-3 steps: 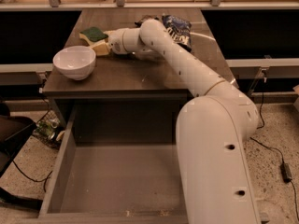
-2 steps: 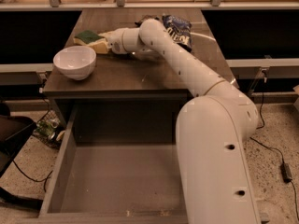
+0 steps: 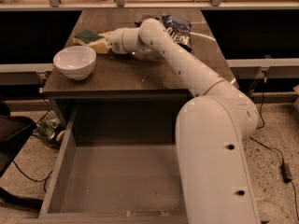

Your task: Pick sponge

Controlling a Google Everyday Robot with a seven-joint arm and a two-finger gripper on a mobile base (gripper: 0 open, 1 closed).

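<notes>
The sponge (image 3: 89, 38), a yellow block with a dark green top, is at the far left of the dark tabletop (image 3: 140, 73), just behind the white bowl (image 3: 74, 62). My gripper (image 3: 104, 42) reaches in from the right at table height and its tip is right against the sponge's right end. The sponge looks slightly tilted. I cannot tell whether it is resting on the table or lifted off it.
A dark blue snack bag (image 3: 178, 29) lies at the back right of the table, behind my arm. An open grey drawer (image 3: 117, 176) sticks out below the table's front edge. Cables and clutter lie on the floor at the left.
My gripper has closed but stayed in the same place. The sponge has shifted left, closer to the bowl.
</notes>
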